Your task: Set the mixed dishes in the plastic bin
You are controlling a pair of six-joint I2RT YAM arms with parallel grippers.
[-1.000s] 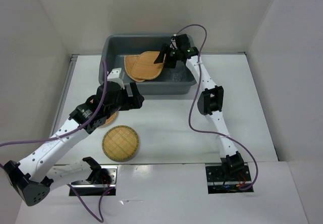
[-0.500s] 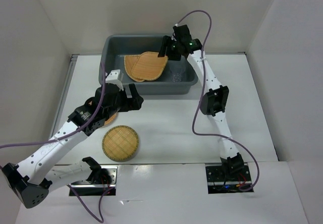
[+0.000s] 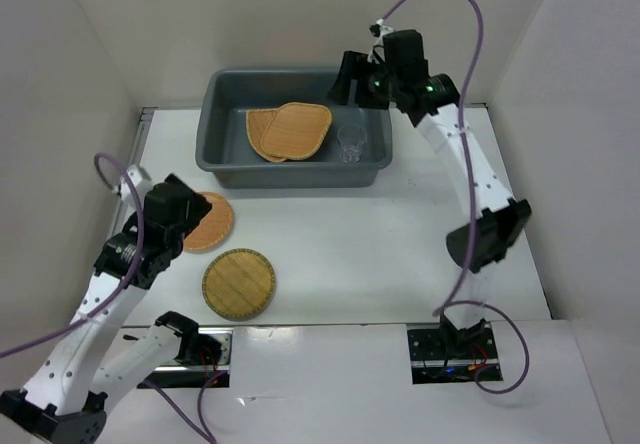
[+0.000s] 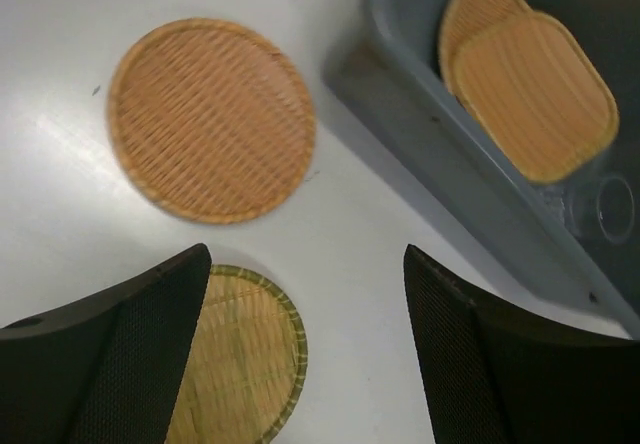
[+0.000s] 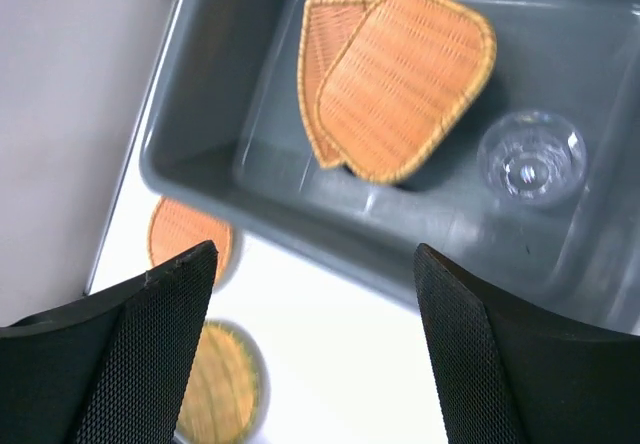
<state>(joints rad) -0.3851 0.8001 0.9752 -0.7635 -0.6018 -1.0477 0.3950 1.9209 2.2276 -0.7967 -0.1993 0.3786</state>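
The dark grey plastic bin [image 3: 225, 164] stands at the back. In it lie the fan-shaped tray [image 3: 258, 134], the rounded square tray [image 3: 300, 129] partly over it, and the glass cup [image 3: 350, 144]. Two round trays lie on the table: an orange one [image 3: 212, 222] and a green-rimmed one [image 3: 239, 284]. My left gripper [image 3: 175, 214] is open and empty, high above the round trays [image 4: 210, 119] [image 4: 245, 354]. My right gripper [image 3: 345, 76] is open and empty, high over the bin's far right rim, with the square tray [image 5: 405, 79] and cup [image 5: 530, 159] below.
White walls close in the table on the left, back and right. The bin's near wall [image 4: 440, 154] lies right of the orange round tray. Purple cables loop from both arms.
My right gripper has risen from the square tray in the bin and drawn back to the right. My left arm has swung away from the bin to the left, uncovering the orange round tray.
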